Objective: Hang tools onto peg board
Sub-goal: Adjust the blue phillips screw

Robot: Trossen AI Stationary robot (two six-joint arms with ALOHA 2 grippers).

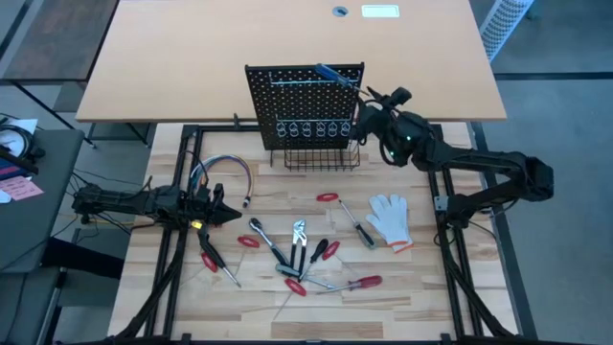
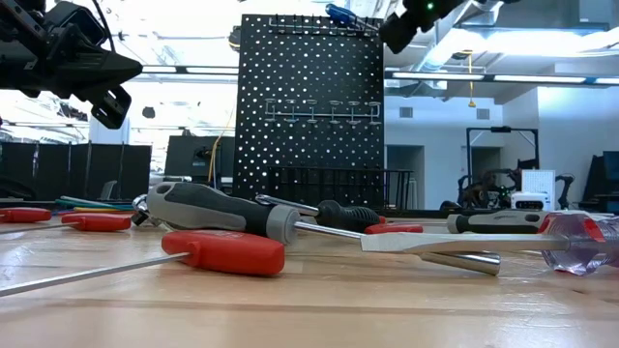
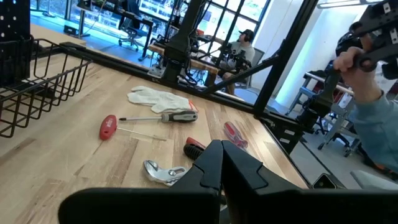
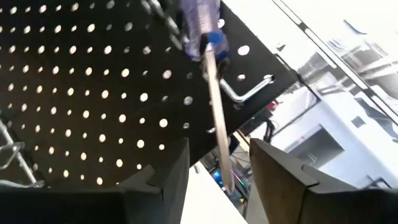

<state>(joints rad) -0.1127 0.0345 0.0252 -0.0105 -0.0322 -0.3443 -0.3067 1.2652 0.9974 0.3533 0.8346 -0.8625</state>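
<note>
The black peg board [image 1: 305, 101] stands upright at the table's far middle, with a wire basket [image 1: 322, 158] at its base. A blue-handled screwdriver [image 4: 200, 25] sits up at the board's top edge [image 1: 335, 74], beside a metal hook [image 4: 245, 93]. Its shaft [image 4: 217, 118] runs down between the open fingers of my right gripper [image 4: 217, 180], with clear gaps on both sides. My left gripper [image 1: 225, 213] hovers shut and empty at the table's left [image 3: 222, 171]. Several tools lie on the table: pliers [image 1: 299, 235], a wrench [image 1: 259, 228] and red-handled screwdrivers [image 1: 213, 261].
A white glove [image 1: 390, 218] lies at the right, beside a grey-handled screwdriver [image 1: 362, 230]. A bundle of coloured cables [image 1: 222, 168] curls near the left gripper. The left wrist view shows a person's sleeve [image 3: 373, 118] beyond the table's right edge.
</note>
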